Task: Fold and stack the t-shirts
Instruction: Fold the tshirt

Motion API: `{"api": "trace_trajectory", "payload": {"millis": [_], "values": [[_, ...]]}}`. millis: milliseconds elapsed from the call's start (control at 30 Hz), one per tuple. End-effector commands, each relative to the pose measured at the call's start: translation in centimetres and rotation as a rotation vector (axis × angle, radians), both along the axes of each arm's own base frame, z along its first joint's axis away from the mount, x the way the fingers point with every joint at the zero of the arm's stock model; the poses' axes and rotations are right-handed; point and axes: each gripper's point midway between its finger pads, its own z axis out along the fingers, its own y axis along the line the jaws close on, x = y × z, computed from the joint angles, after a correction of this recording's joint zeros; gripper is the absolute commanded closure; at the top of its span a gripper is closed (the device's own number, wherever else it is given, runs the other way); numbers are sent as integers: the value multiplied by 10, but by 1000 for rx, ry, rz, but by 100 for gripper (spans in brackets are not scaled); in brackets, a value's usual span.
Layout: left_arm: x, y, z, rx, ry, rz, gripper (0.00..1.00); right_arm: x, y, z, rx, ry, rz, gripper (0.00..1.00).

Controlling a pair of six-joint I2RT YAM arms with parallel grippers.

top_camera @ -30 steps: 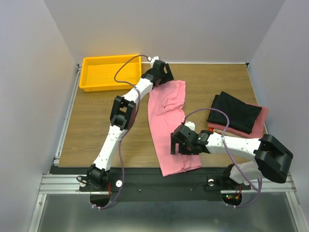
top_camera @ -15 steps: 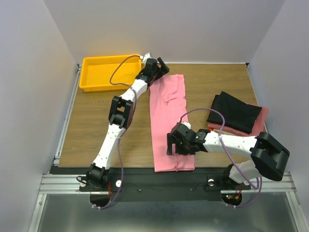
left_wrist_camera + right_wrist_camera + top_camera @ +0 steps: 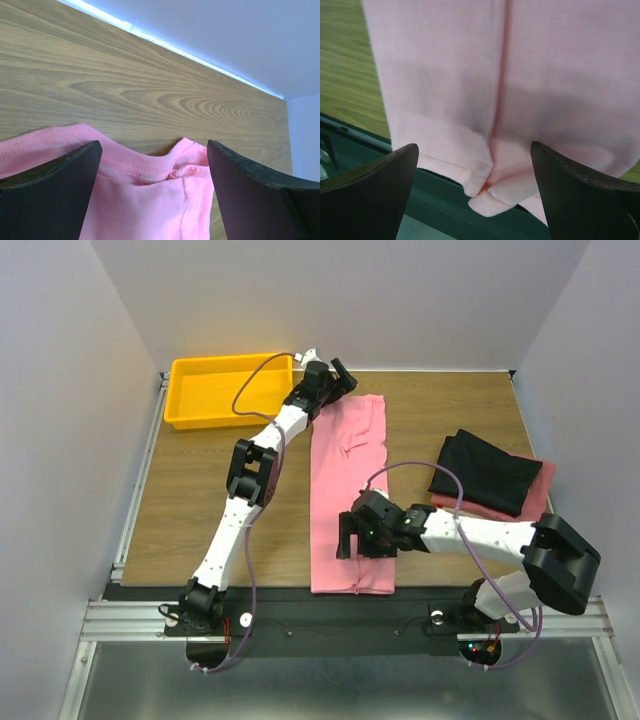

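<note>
Now: pink shirt (image 3: 348, 495) lies flat as a long narrow strip down the middle of the table (image 3: 195, 500). Its collar (image 3: 145, 167) is at the far end. Its hem (image 3: 482, 182) is at the near edge, lapping over the dark rail (image 3: 445, 200).

Far end: left gripper (image 3: 338, 380) over the collar, fingers wide, nothing held; collar shows in the gap on the wrist view.

Near end: right gripper (image 3: 347, 540) low over the hem, fingers wide, nothing held. Whether it touches the cloth, cannot tell.

Right side: folded black shirt (image 3: 485, 472) atop a folded pink-red shirt (image 3: 540, 490), well apart from the strip.

Far left corner: yellow tray (image 3: 190, 418).
</note>
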Motion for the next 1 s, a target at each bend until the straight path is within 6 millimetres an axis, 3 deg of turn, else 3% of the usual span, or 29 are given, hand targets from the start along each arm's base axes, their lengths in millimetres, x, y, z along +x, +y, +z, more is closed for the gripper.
{"api": "trace_trajectory", "payload": {"millis": [0, 33, 67, 100, 133, 167, 200, 233, 267, 300, 333, 367, 400, 433, 467, 533, 567, 633, 667, 733, 800, 867, 900, 967], "values": [[-19, -6, 151, -28, -220, -79, 1, 23, 18, 57, 116, -163, 7, 0], [-33, -1, 203, -19, -291, -82, 1, 24, 17, 63, 124, -178, 1, 0], [-43, 3, 224, -16, -310, -81, 1, 26, 15, 67, 128, -194, -5, 0], [-56, 4, 213, 10, -257, -88, 1, 27, 10, 75, 131, -218, -14, 0], [-68, 8, 224, 12, -252, -90, 1, 27, 7, 78, 126, -229, -14, 0], [-96, 17, 277, -11, -313, -103, 1, 27, 5, 80, 124, -239, -11, 0], [-111, 21, 248, 24, -244, -116, 1, 28, 1, 83, 116, -255, -5, 0], [-142, 28, 289, 3, -295, -128, 1, 26, -4, 82, 94, -254, -4, 0], [-159, 31, 286, 14, -282, -129, 1, 26, -7, 82, 82, -257, -6, 0], [-177, 36, 238, 65, -187, -131, 1, 29, -13, 81, 60, -271, -27, 0], [-194, 40, 231, 77, -171, -129, 1, 27, -19, 77, 35, -262, -32, 0], [-229, 49, 205, 110, -120, -121, 1, 27, -23, 75, 21, -260, -40, 0], [-247, 52, 194, 94, -97, -127, 1, 27, -28, 71, 5, -256, -58, 0], [-271, 59, 205, 74, -120, -109, 1, 23, -34, 65, -17, -244, -58, 0], [-294, 67, 154, 107, -37, -118, 1, 20, -39, 60, -32, -229, -60, 0], [-328, 72, 129, 70, 30, -103, 1, 13, -49, 52, -56, -202, -64, 0], [-362, 74, 107, 85, 52, -134, 1, 7, -56, 45, -75, -180, -68, 0], [-394, 76, 84, 70, 109, -143, 1, -7, -63, 39, -92, -127, -55, 0], [-430, 73, 66, 78, 149, -214, 1, -15, -71, 34, -101, -99, -55, 0], [-461, 75, 62, 38, 197, -240, 1, -23, -76, 30, -100, -73, -58, 0], [-492, 87, 37, 104, 281, -253, 2, -37, -80, 21, -98, -12, -50, 0], [-525, 85, 32, 110, 323, -323, 2, -48, -81, 14, -94, 40, -34, 0], [-541, 92, 16, 135, 385, -336, 2, -56, -79, 11, -86, 83, -20, 0], [-569, 92, 4, 143, 448, -419, 2, -62, -82, 3, -100, 114, -18, 0]]}}
